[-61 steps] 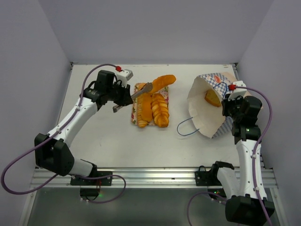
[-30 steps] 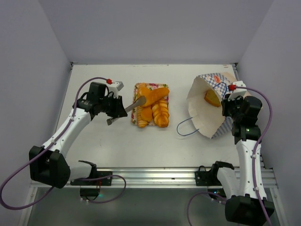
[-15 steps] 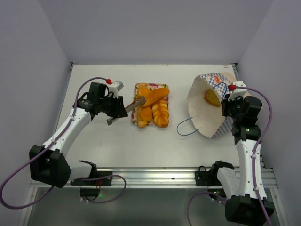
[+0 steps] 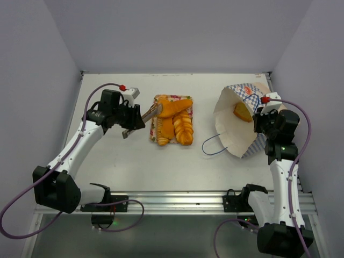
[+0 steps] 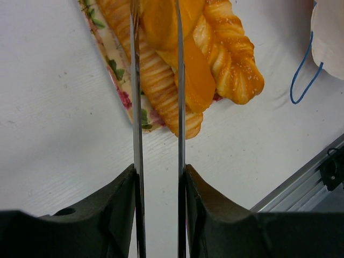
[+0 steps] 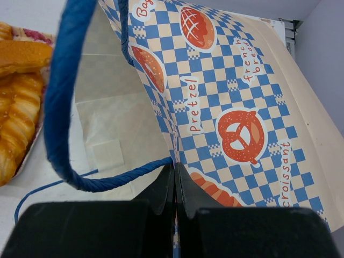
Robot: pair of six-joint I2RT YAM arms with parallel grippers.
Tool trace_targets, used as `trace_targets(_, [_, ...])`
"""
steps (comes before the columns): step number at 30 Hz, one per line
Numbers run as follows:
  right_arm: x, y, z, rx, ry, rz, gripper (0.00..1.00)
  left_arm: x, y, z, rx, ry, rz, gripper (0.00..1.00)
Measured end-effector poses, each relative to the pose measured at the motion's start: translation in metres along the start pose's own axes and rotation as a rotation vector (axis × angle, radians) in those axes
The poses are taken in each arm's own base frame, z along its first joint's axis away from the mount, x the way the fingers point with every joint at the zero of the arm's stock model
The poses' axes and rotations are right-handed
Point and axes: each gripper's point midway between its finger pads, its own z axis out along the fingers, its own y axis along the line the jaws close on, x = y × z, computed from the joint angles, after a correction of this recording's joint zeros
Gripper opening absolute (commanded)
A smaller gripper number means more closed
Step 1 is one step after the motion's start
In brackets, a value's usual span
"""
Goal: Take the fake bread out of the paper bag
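Since a moment ago the left gripper has drawn a little toward the lower left, and the long glossy orange loaf it carried now lies flatter across the pink-flowered rectangular tray. The thin metal tongs it holds stand apart on either side of the loaf's near end. It looks like a letting-go, though I cannot tell whether they still brush it.

The tray sits at the middle of the top view and holds the loaf slantwise over two ridged golden pastries, all heaped touching.

At the right, the tall cream paper bag with the blue-and-white checkered band leans with its mouth gaping toward the upper left. The right gripper has its fingers pressed together on the bag's rim, beside a blue cord handle — a hold that props the mouth wide for reaching in. One orange piece of fake bread lies inside, so the emptying is not finished.
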Motion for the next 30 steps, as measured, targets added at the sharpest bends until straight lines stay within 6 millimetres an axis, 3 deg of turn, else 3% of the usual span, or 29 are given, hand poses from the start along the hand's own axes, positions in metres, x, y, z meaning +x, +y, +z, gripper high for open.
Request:
trace_targets(12, [0.000, 0.000, 0.000, 0.000, 0.000, -0.003, 0.00, -0.011, 0.011, 0.012, -0.038, 0.014, -0.003, 0.38])
trace_targets(19, [0.000, 0.000, 0.000, -0.001, 0.000, -0.003, 0.00, -0.028, 0.015, 0.005, -0.078, -0.033, 0.010, 0.38])
trace_targets(26, [0.000, 0.001, 0.000, -0.004, -0.001, -0.003, 0.00, -0.055, 0.002, -0.018, -0.066, -0.134, 0.050, 0.31])
trace_targets(30, [-0.001, 0.005, 0.000, -0.031, -0.005, -0.010, 0.00, -0.059, -0.018, -0.030, 0.014, -0.180, 0.082, 0.25])
